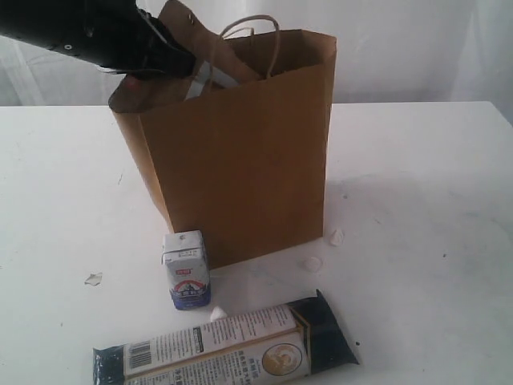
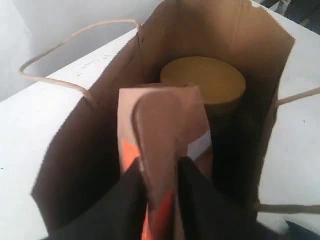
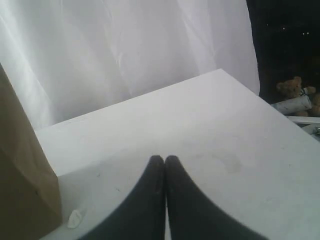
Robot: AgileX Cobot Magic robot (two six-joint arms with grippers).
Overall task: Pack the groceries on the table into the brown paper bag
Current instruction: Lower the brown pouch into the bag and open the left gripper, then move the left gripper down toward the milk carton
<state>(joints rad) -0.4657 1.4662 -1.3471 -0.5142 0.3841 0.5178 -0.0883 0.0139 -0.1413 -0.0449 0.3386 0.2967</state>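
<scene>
Left gripper (image 2: pixel 160 167) pinches the brown pouch (image 2: pixel 165 120); its long axis points down into the brown paper bag (image 2: pixel 90 135).

barcode (image 1: pixel 140 353) on long blue-white packet (image 1: pixel 224 349), no text legible

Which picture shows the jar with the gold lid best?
The left wrist view: it looks down into the brown paper bag and shows the gold-lidded jar inside. In the exterior view the bag's wall hides it. The right wrist view catches only the bag's edge.
</scene>
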